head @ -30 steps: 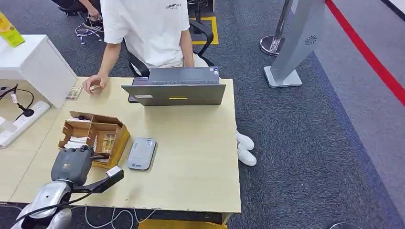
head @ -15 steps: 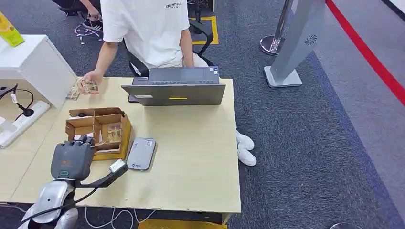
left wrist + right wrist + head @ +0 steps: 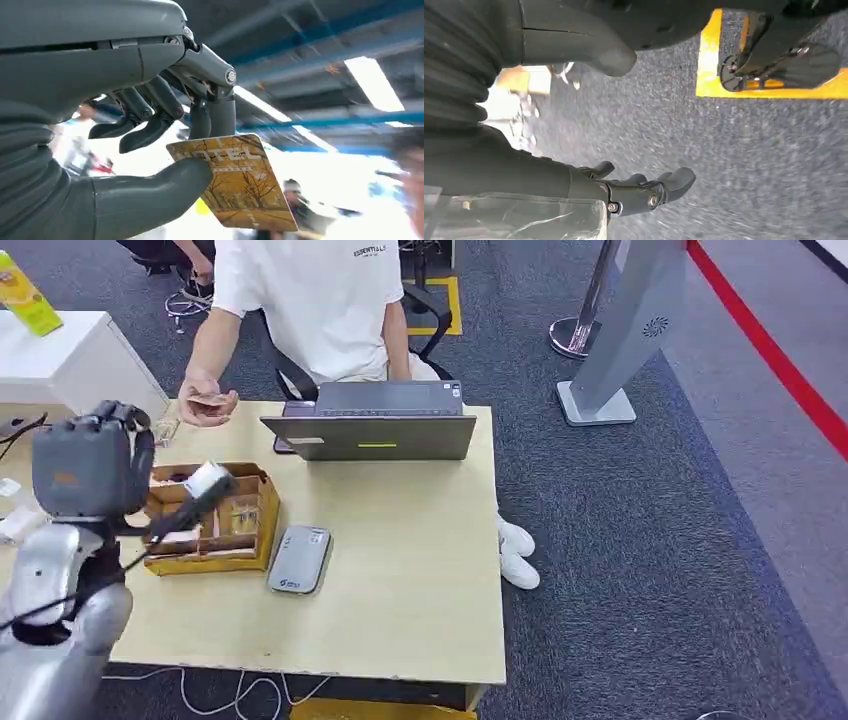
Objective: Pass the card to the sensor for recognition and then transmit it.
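My left hand [image 3: 85, 465] is raised above the table's left end, beside the cardboard box [image 3: 215, 525]. It pinches a yellow hotel card [image 3: 240, 182] between the thumb and a finger. The grey card sensor [image 3: 298, 560] lies flat on the table to the right of the box, below and right of the card and apart from it. My right hand [image 3: 644, 192] hangs over the carpet floor, its fingers loosely apart and holding nothing.
A person in a white shirt sits behind the table; their hand [image 3: 207, 400] holds a small card above the far left corner. An open laptop [image 3: 370, 430] stands at the far edge. A white cabinet [image 3: 70, 360] stands left of the table. A grey stand [image 3: 625, 340] is at the right.
My left hand rose from the table's near edge, up and toward the far side, with the card in it. The person's hand lifted from the tabletop with a card.
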{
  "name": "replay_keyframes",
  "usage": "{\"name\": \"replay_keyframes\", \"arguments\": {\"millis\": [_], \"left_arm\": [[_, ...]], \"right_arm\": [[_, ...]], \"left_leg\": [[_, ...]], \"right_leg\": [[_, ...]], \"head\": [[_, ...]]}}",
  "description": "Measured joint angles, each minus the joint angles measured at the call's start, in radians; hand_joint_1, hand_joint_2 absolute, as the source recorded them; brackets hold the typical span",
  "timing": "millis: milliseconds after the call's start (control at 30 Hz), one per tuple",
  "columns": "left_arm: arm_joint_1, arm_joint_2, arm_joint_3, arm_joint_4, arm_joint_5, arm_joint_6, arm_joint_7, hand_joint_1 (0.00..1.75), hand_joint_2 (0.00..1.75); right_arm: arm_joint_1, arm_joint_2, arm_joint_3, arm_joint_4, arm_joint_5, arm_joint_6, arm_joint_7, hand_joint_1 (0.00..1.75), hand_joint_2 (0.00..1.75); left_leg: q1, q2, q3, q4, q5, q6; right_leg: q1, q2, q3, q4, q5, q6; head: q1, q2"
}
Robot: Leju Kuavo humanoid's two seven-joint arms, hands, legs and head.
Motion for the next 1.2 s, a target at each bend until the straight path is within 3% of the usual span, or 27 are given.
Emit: {"name": "replay_keyframes", "arguments": {"millis": [33,133,233,333,533,567,933,1200], "left_arm": [[-0.062,0.000,0.003,0.073,-0.011,0.027,0.002,1.75,1.75],[-0.218,-0.002,0.008,0.286,-0.043,0.067,0.016,1.75,1.75],[-0.308,-0.004,0.018,0.429,-0.051,0.087,0.020,1.75,1.75],[-0.358,-0.013,0.018,0.534,-0.055,0.095,0.016,1.75,1.75],[-0.394,-0.045,0.018,0.624,-0.058,0.096,0.014,1.75,1.75],[-0.397,-0.048,0.018,0.636,-0.058,0.096,0.014,0.00,1.75],[-0.375,-0.061,0.018,0.660,-0.041,0.112,-0.009,0.00,1.75],[-0.270,-0.029,0.022,0.540,-0.004,0.101,-0.036,0.00,1.75]], "right_arm": [[0.000,0.000,0.006,0.000,0.007,0.004,-0.001,0.00,1.75],[0.001,0.000,0.024,0.000,0.021,0.005,-0.007,0.00,1.75],[0.001,0.000,0.034,0.000,0.025,0.005,-0.007,0.00,1.75],[0.000,0.000,0.042,0.000,0.024,0.005,0.000,0.00,1.75],[0.001,0.000,0.047,0.000,0.019,0.005,0.006,0.00,1.75],[0.001,0.000,0.048,0.000,0.019,0.005,0.006,0.00,1.75],[0.001,0.000,0.048,0.000,0.018,0.007,0.011,0.00,1.75],[0.005,0.000,0.048,0.000,0.006,0.008,0.016,0.00,1.75]], "left_leg": [[0.001,0.003,0.000,0.000,0.001,0.000],[0.001,0.004,-0.002,0.000,0.002,0.000],[0.001,0.005,-0.002,0.001,0.002,0.000],[0.001,0.004,-0.002,0.001,0.002,0.000],[0.001,0.005,-0.003,0.000,0.002,0.000],[0.001,0.005,-0.003,0.000,0.002,0.000],[0.001,0.005,-0.003,0.000,0.002,0.000],[0.001,0.005,-0.003,0.000,0.002,0.000]], "right_leg": [[0.000,0.003,-0.001,0.001,0.001,0.001],[0.001,0.004,0.000,0.001,0.002,0.000],[0.001,0.005,-0.001,0.001,0.002,0.000],[0.001,0.005,-0.001,0.001,0.002,0.000],[0.001,0.006,-0.002,0.001,0.002,0.000],[0.001,0.006,-0.002,0.001,0.002,0.000],[0.001,0.006,-0.002,0.001,0.002,0.000],[0.001,0.006,-0.003,0.001,0.002,0.000]], "head": [[-0.008,0.000],[-0.003,0.000],[-0.003,0.000],[-0.003,0.000],[-0.003,0.000],[-0.003,0.000],[-0.003,0.000],[-0.003,0.000]]}}
